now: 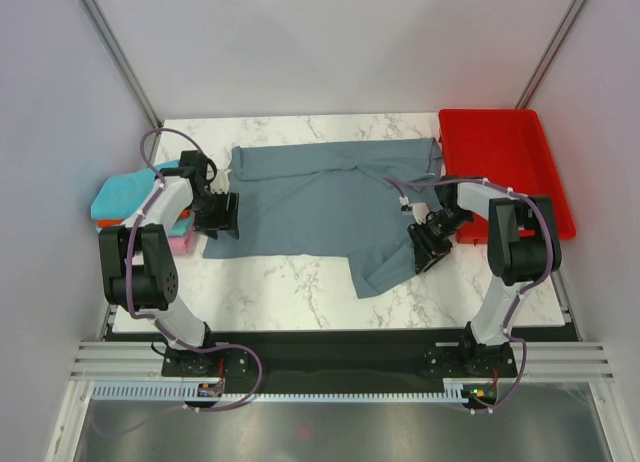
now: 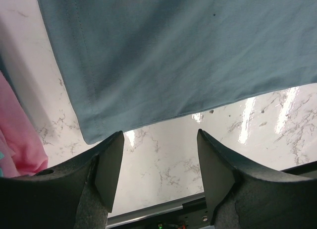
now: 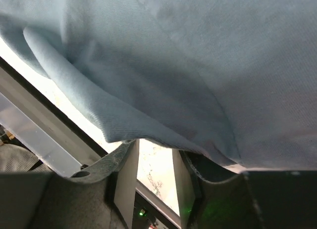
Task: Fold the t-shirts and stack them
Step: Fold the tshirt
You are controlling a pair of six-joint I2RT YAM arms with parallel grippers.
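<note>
Folded shirts (image 1: 120,197) stacked at nine o'clock; grey shirt (image 1: 320,197) lies unfolded at centre. Left gripper (image 2: 158,136) wide and empty; right gripper (image 3: 154,150) narrow under cloth, hold unclear

**A:** Where is the big shirt?

**B:** The grey-blue t-shirt (image 1: 320,197) lies spread flat, crosswise on the table (image 1: 300,282) in front of me. Its near right corner is rumpled into a flap that points toward me.

**A:** And the others?

**B:** They are folded in a stack at my left. The teal t-shirt (image 1: 122,194) is on top, with an edge of the orange t-shirt (image 1: 108,225) showing beneath. The pink t-shirt (image 1: 180,244) is lowest, just beside the grey-blue hem.
</note>
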